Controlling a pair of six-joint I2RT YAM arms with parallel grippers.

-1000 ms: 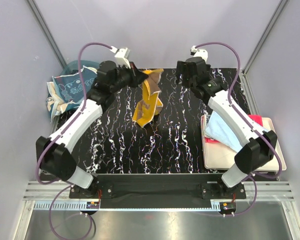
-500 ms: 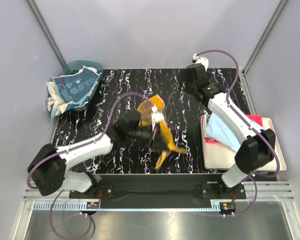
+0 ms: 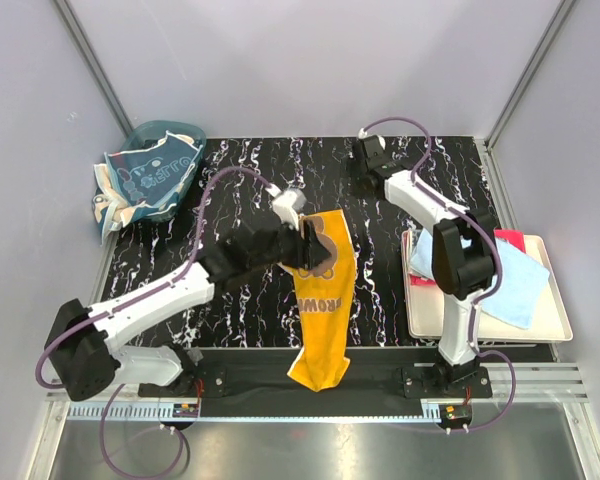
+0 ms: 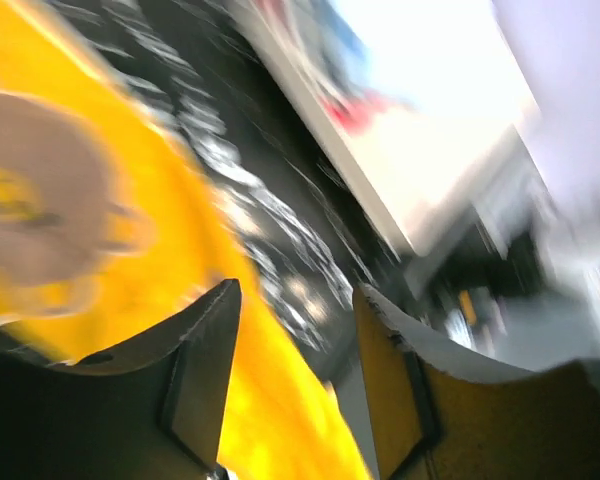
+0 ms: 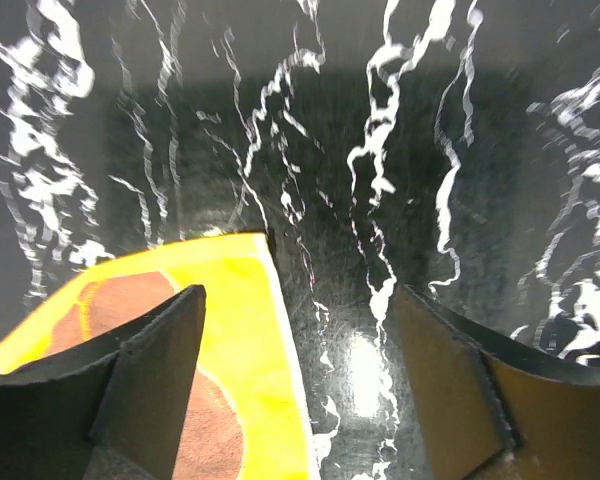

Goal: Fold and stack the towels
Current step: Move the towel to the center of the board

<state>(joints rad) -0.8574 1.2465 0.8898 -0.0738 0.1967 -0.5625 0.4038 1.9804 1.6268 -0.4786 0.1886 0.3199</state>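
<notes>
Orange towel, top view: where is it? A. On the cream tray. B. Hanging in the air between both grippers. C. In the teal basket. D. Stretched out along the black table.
D: the orange towel lies in a long strip on the black table, well away from the basket and the tray.

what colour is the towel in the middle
The towel is orange-yellow with a brown bear, clearest in the top external view.

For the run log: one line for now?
orange towel laid out, overhanging near table edge | left jaws open beside it | right jaws open, empty
</notes>
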